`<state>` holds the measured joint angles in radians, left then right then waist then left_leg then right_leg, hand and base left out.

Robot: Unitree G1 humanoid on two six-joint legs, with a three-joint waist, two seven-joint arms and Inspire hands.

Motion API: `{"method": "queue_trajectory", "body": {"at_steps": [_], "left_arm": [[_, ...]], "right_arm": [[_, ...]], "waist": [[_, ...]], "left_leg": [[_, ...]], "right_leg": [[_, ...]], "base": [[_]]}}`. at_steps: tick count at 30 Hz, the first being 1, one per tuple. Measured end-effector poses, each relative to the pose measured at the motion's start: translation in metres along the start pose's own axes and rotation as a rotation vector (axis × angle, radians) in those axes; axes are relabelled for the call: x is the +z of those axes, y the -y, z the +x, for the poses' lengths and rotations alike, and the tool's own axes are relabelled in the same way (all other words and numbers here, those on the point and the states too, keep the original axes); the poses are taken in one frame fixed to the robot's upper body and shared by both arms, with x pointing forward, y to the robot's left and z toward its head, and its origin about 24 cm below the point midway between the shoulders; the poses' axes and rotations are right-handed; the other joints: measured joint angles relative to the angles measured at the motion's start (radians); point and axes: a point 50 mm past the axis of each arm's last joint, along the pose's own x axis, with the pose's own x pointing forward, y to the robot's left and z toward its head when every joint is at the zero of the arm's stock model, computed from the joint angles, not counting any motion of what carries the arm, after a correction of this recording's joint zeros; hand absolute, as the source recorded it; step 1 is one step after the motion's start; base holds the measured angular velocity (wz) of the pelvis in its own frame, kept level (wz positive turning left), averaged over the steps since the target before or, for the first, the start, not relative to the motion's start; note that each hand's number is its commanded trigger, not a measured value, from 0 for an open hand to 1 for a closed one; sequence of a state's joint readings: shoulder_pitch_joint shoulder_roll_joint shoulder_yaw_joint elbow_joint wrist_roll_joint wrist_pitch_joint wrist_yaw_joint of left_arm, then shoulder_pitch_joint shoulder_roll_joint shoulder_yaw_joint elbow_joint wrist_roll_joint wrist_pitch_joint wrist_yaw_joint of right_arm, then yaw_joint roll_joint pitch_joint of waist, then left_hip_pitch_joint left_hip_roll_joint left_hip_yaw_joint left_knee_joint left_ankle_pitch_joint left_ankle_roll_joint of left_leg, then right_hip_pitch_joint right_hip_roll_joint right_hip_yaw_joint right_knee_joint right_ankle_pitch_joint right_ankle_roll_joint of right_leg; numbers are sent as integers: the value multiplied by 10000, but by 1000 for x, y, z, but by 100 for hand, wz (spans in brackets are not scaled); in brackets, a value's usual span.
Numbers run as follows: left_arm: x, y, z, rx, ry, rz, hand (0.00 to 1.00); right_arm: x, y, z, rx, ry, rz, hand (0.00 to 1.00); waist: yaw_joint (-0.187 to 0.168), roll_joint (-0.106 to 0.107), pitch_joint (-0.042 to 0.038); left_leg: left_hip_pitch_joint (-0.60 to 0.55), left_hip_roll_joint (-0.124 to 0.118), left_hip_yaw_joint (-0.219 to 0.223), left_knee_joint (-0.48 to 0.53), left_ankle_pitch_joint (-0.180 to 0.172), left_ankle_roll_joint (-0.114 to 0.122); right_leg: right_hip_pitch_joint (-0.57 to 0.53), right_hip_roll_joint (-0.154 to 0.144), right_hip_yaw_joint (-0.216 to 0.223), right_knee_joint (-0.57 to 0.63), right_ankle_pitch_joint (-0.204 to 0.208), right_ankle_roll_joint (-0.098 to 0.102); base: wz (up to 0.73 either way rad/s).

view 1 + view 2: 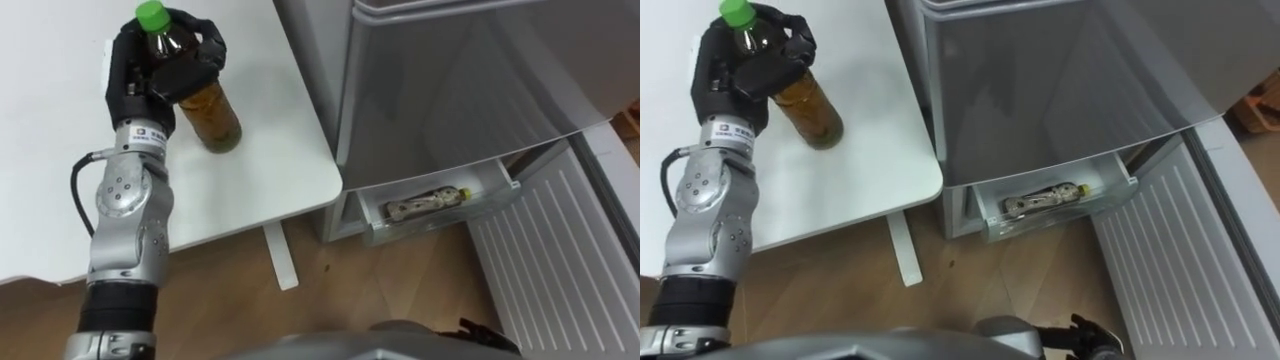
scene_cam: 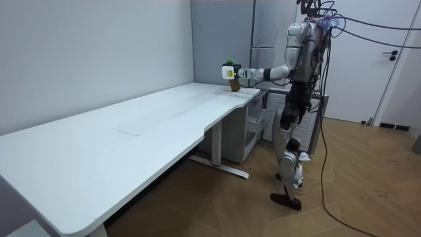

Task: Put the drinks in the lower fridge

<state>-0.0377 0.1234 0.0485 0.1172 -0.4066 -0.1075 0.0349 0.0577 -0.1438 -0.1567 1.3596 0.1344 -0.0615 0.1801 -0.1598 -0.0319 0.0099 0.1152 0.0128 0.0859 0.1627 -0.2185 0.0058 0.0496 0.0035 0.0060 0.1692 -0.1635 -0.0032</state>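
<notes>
Amber tea fills the bottle [image 1: 212,118] with the green cap [image 1: 150,14], at the upper left of the frame on the white table [image 1: 60,150]. The left hand [image 1: 150,70] has its fingers curled round the bottle's neck and shoulder. Whether the base rests on the table or hangs just off it is hard to say. At the lower centre, the fridge drawer [image 1: 440,226] stands open with a second bottle [image 1: 425,200] lying inside.

The grip sits high, so the heavy lower half could swing or slip during the carry. The table's corner and the open fridge door [image 1: 560,260] lie near the path and might be clipped. What seems to be the right hand [image 1: 1095,335] shows at the bottom edge; I cannot tell if it is open or closed.
</notes>
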Motion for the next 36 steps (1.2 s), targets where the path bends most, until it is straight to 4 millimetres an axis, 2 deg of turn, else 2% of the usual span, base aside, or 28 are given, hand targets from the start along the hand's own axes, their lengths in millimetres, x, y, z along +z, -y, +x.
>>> {"method": "queue_trajectory", "body": {"at_steps": [8, 13, 17, 24, 32, 36], "left_arm": [[-7, 10, -1, -198, -360, -1291, 100], [-8, 16, -1, -476, -448, -1289, 100], [-4, 28, 1, -964, -383, -1288, 100], [-11, 53, -3, -2214, -900, -1521, 100], [-12, 57, -4, -2935, -1013, -1604, 100], [-14, 58, -6, -3410, -1177, -2284, 100]], "right_arm": [[1, -1, 0, -139, 24, 23, 0], [5, -4, 2, -236, 127, 17, 0], [21, -10, 4, -35, 465, -482, 0], [41, -23, 7, 378, 945, -1327, 0], [59, -38, 8, 969, 1459, -1754, 0], [60, -39, 7, 1221, 1483, -1832, 0]], "waist": [[8, -3, -4], [6, 14, -1], [19, 43, -9], [17, 69, 4], [89, 87, 16], [304, 84, 15]], "left_leg": [[9, 4, -5, 3, 0, 0], [-1, 3, -3, 4, 0, 0], [-333, 21, 11, 23, 1, 1], [-338, 32, 68, 23, 1, 1], [-364, 79, 89, 26, 1, 1], [-414, 99, 97, 32, 1, 1]], "right_leg": [[-2, 12, 63, 19, 5, -4], [-5, 11, 49, 24, 9, -3], [-349, 31, 65, 48, 107, 8], [-360, 31, 106, 39, 121, 11], [-389, 78, 73, 38, 136, -13], [-459, 92, 79, 44, 154, -41]], "base": [[-2], [0], [-1], [-1], [0], [-2]]}}
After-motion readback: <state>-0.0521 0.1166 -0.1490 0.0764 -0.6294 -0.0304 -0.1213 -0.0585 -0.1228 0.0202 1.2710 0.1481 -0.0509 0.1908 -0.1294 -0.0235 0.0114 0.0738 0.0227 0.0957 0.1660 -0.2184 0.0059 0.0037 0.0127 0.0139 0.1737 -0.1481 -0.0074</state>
